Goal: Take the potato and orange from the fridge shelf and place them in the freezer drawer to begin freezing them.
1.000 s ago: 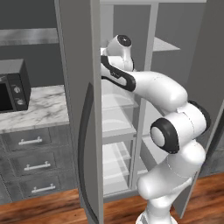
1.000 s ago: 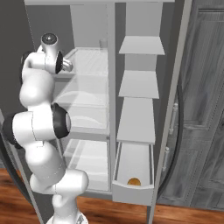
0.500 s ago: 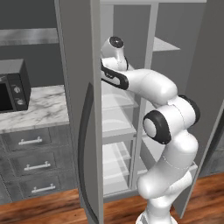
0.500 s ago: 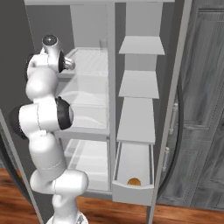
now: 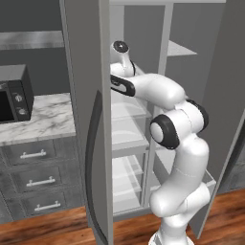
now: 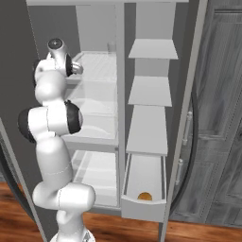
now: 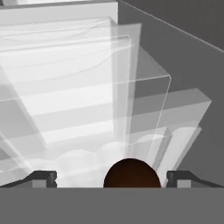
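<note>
In the hand view my gripper (image 7: 113, 178) is open, its two dark fingertips (image 7: 43, 178) set wide apart. A dark brown rounded lump, the potato (image 7: 131, 173), sits between them without touching either. In the right base view the hand (image 6: 75, 69) reaches into the upper fridge shelf (image 6: 97, 71). The orange (image 6: 144, 196) lies inside the pulled-out light-grey freezer drawer (image 6: 142, 207) at the lower right. A corner of that drawer (image 5: 209, 178) shows behind the arm in the left base view.
The open fridge door (image 5: 88, 119) stands close on the arm's left. Clear shelves and bins (image 7: 87, 87) stack in front of the hand. Narrow grey shelves (image 6: 151, 90) rise above the drawer. A marble counter (image 5: 38, 117) with a microwave (image 5: 12, 93) lies to the left.
The arm has folded closer to the fridge, and the hand has sunk slightly and pushed further onto the upper shelf. The orange and the drawer have not moved.
</note>
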